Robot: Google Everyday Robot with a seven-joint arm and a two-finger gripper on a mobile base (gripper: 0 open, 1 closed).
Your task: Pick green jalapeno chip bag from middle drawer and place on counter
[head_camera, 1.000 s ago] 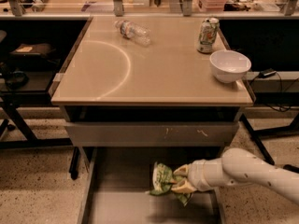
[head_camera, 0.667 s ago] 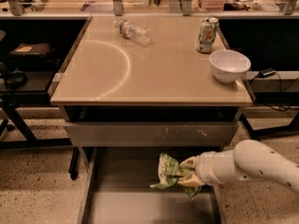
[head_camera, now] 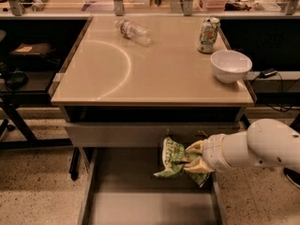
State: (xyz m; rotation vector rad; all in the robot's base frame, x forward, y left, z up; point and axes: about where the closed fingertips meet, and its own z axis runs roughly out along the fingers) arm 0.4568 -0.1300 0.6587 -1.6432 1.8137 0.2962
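Note:
The green jalapeno chip bag [head_camera: 171, 158], shiny green foil with pale print, hangs crumpled above the right rear part of the open middle drawer [head_camera: 126, 191]. My gripper [head_camera: 191, 157] comes in from the right on a white arm and is shut on the bag's right side, holding it clear of the grey drawer bottom, in front of the drawer front above. The beige counter [head_camera: 154, 74] with its pale arc mark lies above and behind.
On the counter stand a white bowl [head_camera: 230, 65] at the right edge, a green-and-white drink can [head_camera: 208, 34] behind it, and a clear plastic bottle [head_camera: 133, 31] lying at the back. Dark shelving flanks the counter on both sides.
My gripper has lifted the chip bag up from the drawer bottom, toward the drawer front above. The arm has risen with it.

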